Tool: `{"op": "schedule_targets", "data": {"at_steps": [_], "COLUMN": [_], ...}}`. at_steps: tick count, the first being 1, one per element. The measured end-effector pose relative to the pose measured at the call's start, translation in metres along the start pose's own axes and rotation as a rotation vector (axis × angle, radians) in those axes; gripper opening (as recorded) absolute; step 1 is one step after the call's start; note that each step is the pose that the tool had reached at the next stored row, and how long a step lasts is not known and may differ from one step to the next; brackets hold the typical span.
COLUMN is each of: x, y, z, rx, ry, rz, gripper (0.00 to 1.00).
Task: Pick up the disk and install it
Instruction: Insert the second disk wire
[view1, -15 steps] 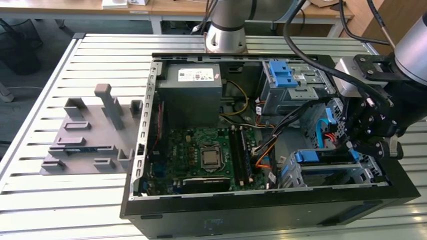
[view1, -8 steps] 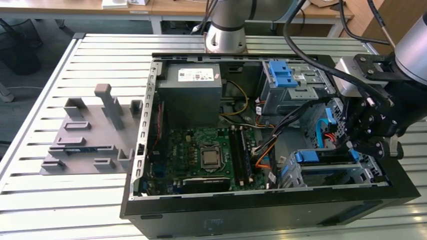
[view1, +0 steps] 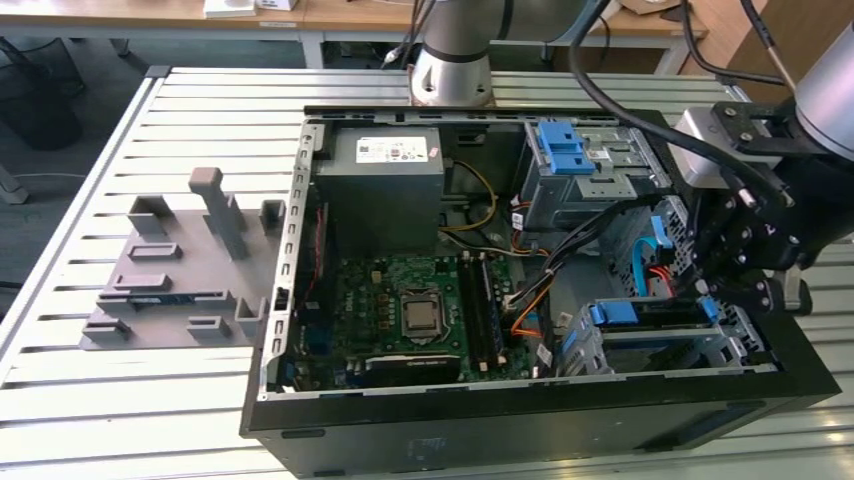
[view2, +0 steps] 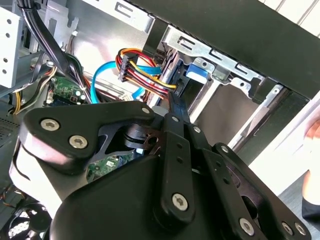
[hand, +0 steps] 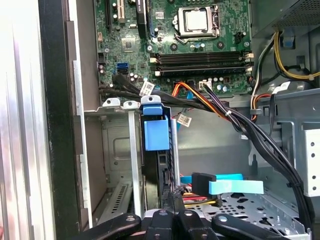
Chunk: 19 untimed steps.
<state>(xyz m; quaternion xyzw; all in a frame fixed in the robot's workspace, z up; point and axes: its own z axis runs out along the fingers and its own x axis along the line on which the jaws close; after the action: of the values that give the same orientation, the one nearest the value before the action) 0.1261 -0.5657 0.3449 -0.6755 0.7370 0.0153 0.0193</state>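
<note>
One gripper (view1: 727, 285), mine: its jaws are shut and don't hold the disk (hand: 161, 175), which sits on edge, long side pointing straight down into the bay (view1: 667, 335) at right.

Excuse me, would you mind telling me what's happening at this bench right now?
A robot arm is working inside an open computer case on a slatted table. Its gripper is down at the drive cage on the exterior view's right, where the disk with its blue carrier sits in a slot.

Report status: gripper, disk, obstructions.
Gripper low over the lower drive cage. Disk edge-on in that cage, blue tab up. Cable bundle crosses close by.
</note>
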Motion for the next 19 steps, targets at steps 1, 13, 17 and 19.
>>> {"op": "schedule_targets", "data": {"at_steps": [1,13,17,19], "x": [0.0,-0.0005,-0.0006,-0.0007], "y": [0.0,0.0,-0.0001,-0.0001], "z": [-0.0009,-0.0095,-0.0123,-0.0136], "rx": [0.0,0.0,0.0,0.0], "ry": [0.0,-0.0001,0.0,-0.0001], "rz": [0.0,0.0,0.0,0.0], "gripper": [0.11,0.11,0.11,0.11]}}
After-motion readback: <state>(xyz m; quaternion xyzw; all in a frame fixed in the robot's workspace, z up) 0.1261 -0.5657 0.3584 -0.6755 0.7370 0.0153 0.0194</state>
